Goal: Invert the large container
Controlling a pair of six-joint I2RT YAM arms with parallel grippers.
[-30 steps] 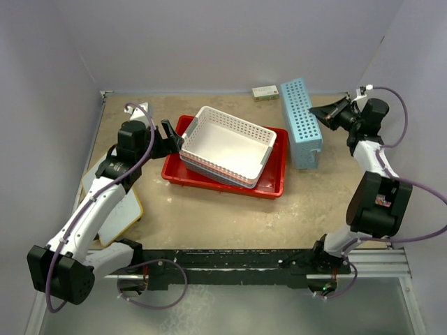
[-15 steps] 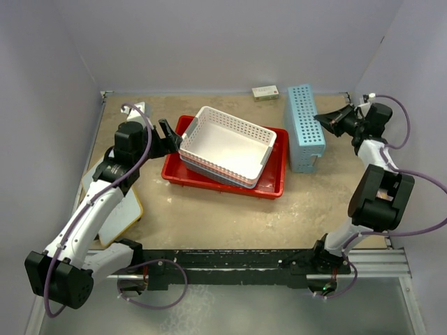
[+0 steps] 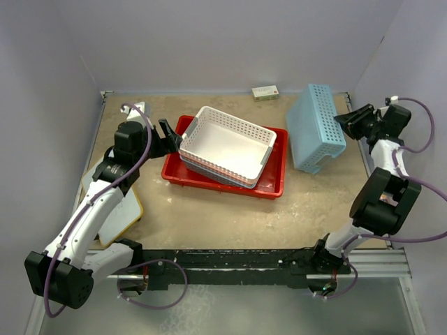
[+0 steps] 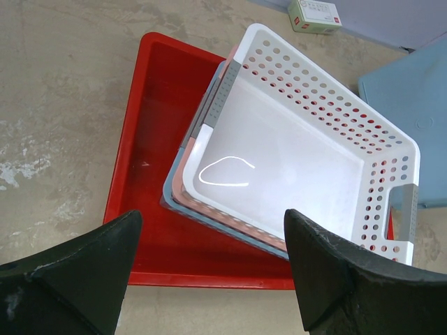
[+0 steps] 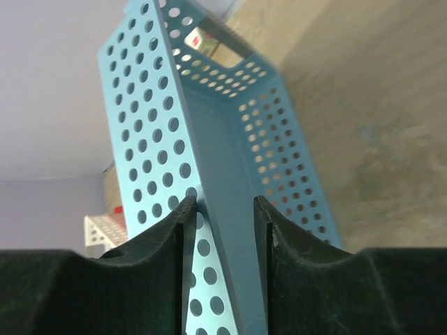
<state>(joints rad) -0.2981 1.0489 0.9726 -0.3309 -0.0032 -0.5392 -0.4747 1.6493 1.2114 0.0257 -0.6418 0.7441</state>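
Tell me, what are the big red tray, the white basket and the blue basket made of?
All three look like moulded plastic, probably. The red tray is solid and fairly glossy, with a smooth one-piece floor and walls. The white basket mirrors a bright light streak and has neat round holes. The blue basket looks duller, with even rows of holes.

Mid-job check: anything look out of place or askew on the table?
Two things. The red tray sits upright with a stack of baskets lying crooked inside it, so flipping it would likely dump them. The blue basket is tilted rather than flat, its wall loose between the fingers of the opening right gripper.
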